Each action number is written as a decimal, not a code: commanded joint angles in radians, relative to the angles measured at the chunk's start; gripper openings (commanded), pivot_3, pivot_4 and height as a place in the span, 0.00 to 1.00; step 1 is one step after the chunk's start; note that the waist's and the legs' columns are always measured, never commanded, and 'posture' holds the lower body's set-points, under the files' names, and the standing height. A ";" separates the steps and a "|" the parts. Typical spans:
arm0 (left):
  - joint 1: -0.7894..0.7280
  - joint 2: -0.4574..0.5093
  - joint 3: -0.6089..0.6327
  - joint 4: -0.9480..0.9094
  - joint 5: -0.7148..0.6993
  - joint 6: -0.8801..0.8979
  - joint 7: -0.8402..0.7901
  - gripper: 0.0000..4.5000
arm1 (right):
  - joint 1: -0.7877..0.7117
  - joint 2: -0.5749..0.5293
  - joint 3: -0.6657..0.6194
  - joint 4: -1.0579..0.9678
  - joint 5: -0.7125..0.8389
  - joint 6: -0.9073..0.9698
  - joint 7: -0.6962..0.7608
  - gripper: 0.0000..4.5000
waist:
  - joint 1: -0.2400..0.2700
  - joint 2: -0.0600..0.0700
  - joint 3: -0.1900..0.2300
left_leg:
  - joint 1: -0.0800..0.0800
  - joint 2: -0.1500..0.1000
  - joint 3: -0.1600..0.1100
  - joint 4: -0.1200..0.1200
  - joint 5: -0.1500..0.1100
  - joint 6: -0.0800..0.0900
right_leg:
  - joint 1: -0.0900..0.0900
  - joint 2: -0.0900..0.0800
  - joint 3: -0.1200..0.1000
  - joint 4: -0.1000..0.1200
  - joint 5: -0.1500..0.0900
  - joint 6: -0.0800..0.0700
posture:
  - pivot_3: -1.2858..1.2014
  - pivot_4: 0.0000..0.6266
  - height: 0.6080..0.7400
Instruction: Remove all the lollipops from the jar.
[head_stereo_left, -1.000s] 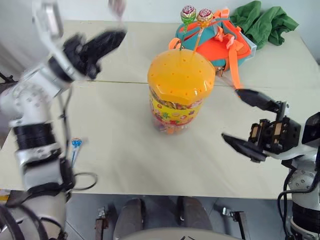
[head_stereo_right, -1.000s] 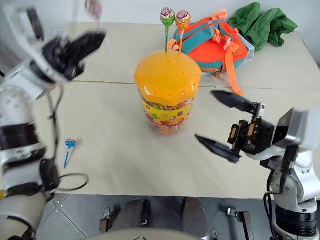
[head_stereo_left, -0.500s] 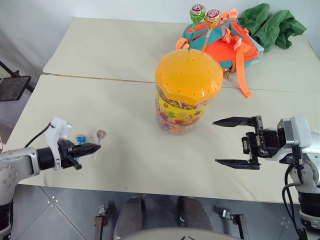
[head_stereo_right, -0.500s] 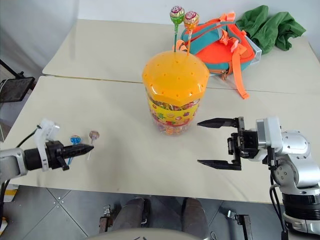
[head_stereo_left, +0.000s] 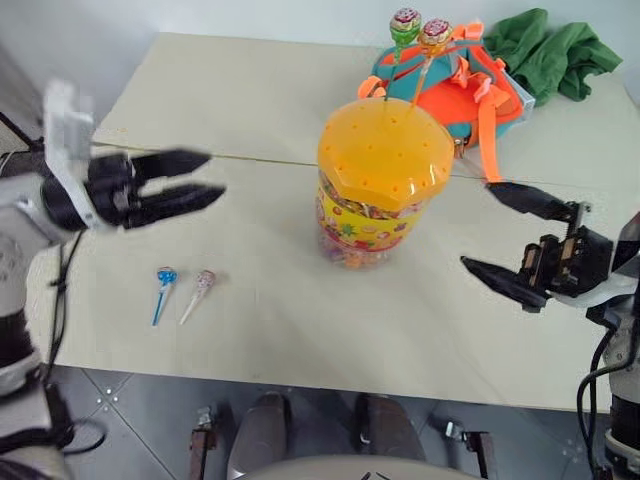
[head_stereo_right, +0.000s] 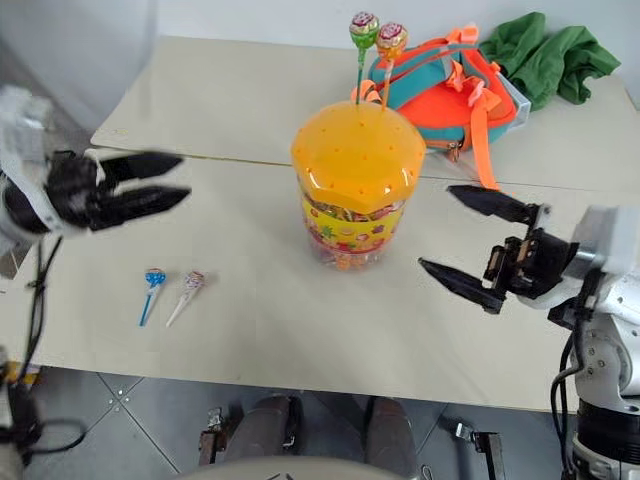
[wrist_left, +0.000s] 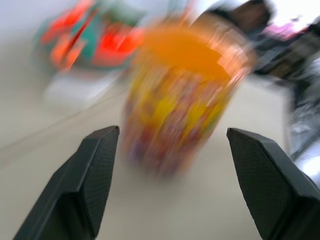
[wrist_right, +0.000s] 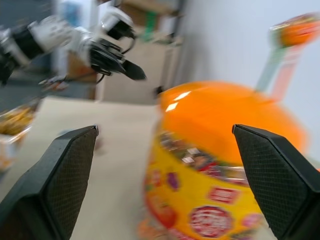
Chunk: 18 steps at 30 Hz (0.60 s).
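The jar (head_stereo_left: 384, 180) stands upright near the middle of the pale bench (head_stereo_left: 260, 100), its domed orange lid (head_stereo_left: 385, 153) on and dotted with small holes. Two lollipops are stuck in the lid at its far edge and rise above it side by side: a green one (head_stereo_left: 405, 21) and, just to its right, an orange one (head_stereo_left: 434, 33). The other two lie flat on the bench well to the left of the jar, near the front edge: a blue one (head_stereo_left: 165, 277) and, just beside it on the right, a pink one (head_stereo_left: 204, 281), their sticks pointing toward the front edge and not touching. The left gripper (head_stereo_left: 205, 176) hovers above the bench left of the jar, farther back than the two fallen lollipops, its fingers spread and pointing toward the jar with nothing between them. The right gripper (head_stereo_left: 494, 232) hangs to the right of the jar, fingers spread wide and empty, aimed at the jar's side without touching it. Behind the jar lies an orange-and-teal backpack (head_stereo_left: 470, 85), with a crumpled green cloth (head_stereo_left: 552, 55) at the far right corner just beyond it.
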 joint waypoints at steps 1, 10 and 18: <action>-0.200 -0.117 -0.071 0.176 0.044 -0.101 0.014 0.81 | 0.007 0.054 -0.110 -0.026 0.037 -0.033 -0.142 1.00 | -0.001 0.000 0.000 | 0.000 0.001 0.000 0.000 0.000 0.000 | 0.000 0.000 0.000 0.000 0.000 0.000 | 0.52 0.24 1.00; -0.582 -0.383 -0.298 0.592 0.373 -0.389 0.072 0.81 | 0.031 0.118 -0.169 -0.073 0.034 -0.066 -0.276 1.00 | -0.004 -0.002 0.001 | -0.001 0.000 0.003 0.002 -0.001 0.001 | -0.001 0.000 -0.001 -0.001 0.001 0.002 | 0.52 0.24 1.00; -0.673 -0.470 -0.309 0.717 0.414 -0.417 0.015 0.81 | 0.045 0.142 -0.124 -0.136 0.027 -0.062 -0.322 1.00 | -0.006 -0.001 0.001 | -0.002 0.000 0.006 -0.001 -0.001 0.002 | -0.005 0.000 -0.001 -0.001 0.001 0.002 | 0.52 0.24 1.00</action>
